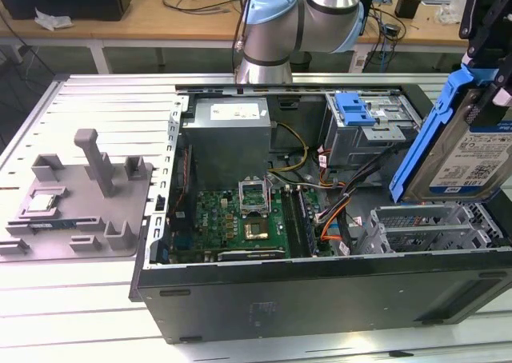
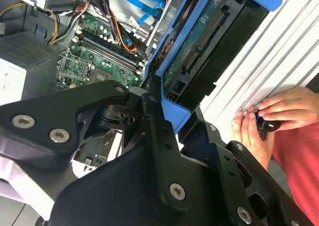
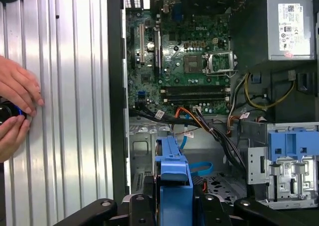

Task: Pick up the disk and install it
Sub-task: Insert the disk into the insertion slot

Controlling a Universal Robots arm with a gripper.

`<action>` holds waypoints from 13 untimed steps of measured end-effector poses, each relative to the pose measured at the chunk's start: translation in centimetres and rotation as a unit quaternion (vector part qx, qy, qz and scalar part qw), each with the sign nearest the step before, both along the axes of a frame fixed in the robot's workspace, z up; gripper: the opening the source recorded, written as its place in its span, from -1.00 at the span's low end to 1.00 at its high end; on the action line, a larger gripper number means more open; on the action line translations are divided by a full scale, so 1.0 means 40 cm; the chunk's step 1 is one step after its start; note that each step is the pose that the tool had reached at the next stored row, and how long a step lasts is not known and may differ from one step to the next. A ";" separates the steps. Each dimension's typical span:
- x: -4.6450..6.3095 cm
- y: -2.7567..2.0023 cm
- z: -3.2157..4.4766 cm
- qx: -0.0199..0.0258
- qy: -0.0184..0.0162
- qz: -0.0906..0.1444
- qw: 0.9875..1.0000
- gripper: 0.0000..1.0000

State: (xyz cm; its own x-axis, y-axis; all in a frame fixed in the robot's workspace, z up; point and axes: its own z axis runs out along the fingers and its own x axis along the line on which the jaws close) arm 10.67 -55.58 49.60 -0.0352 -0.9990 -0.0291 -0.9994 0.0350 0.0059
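Gripper (image 2: 172, 111) closed tight on the disk (image 1: 472, 147), held tilted in the air over the cage (image 1: 432, 227) at the exterior view's right. Could snag the cables (image 1: 344, 203) or knock the cage wall if lowered crooked. Hands (image 2: 269, 119) close by, could get bumped

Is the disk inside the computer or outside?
Outside. The end effector holds the disk tilted in the air over the open computer.

The disk (image 1: 470, 143) runs off the exterior view's right edge, and the arm (image 1: 304, 15) is cut by that view's top edge. In the first wrist view a person's hands (image 3: 17, 89) are cropped at the edge; the small dark object (image 3: 7, 111) between them cannot be identified.
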 end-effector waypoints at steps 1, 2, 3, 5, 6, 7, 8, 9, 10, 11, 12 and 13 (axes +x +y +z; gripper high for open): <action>0.000 0.000 0.000 0.000 0.000 0.000 1.000 -0.26; 0.000 0.000 0.000 0.000 0.000 0.000 1.000 -0.26; 0.000 0.000 0.000 0.000 0.000 0.000 1.000 -0.26; -0.004 0.000 0.000 0.000 0.000 0.004 1.000 -0.26; -0.005 0.000 0.000 0.000 0.000 0.007 1.000 -0.26; -0.005 0.000 0.000 0.000 0.000 0.009 1.000 -0.26; -0.006 0.000 0.000 0.000 0.000 0.010 1.000 -0.26; -0.006 0.000 0.000 0.000 0.000 0.011 1.000 -0.26; -0.006 0.000 0.000 0.000 0.000 0.011 1.000 -0.26; -0.006 0.000 0.000 0.000 0.000 0.012 1.000 -0.26; -0.006 0.000 0.000 0.000 0.000 0.012 1.000 -0.26; -0.006 0.000 -0.001 0.000 0.000 0.012 1.000 -0.26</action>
